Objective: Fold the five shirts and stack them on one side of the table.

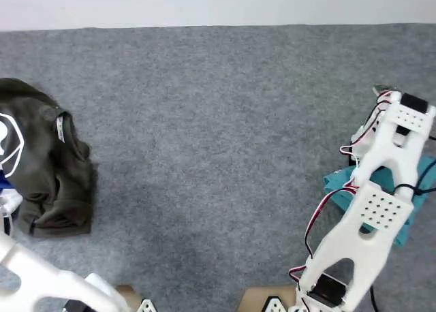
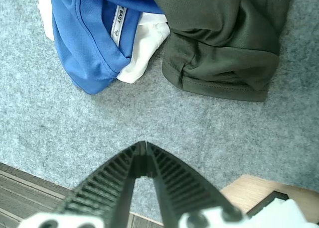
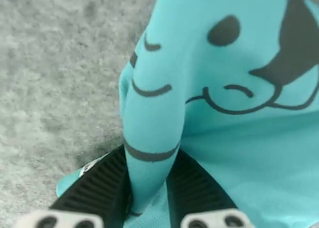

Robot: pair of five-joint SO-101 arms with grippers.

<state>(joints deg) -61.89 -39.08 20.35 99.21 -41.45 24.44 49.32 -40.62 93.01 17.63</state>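
Observation:
An olive green shirt (image 1: 41,165) lies folded at the table's left edge; the left wrist view shows it (image 2: 227,39) beside a blue shirt (image 2: 89,39) and a white one (image 2: 142,51). My left gripper (image 2: 144,151) hangs shut and empty over the grey mat, a little short of that pile. At the right edge a turquoise shirt (image 1: 340,184) with a dark cartoon face lies under the right arm (image 1: 381,189). My right gripper (image 3: 149,188) is shut on a raised fold of that turquoise shirt (image 3: 239,153).
The grey felt mat (image 1: 218,121) covers the table, with wide bare room in the middle. A wooden edge and the arm bases (image 1: 272,302) sit at the near side. A white wall runs along the far edge.

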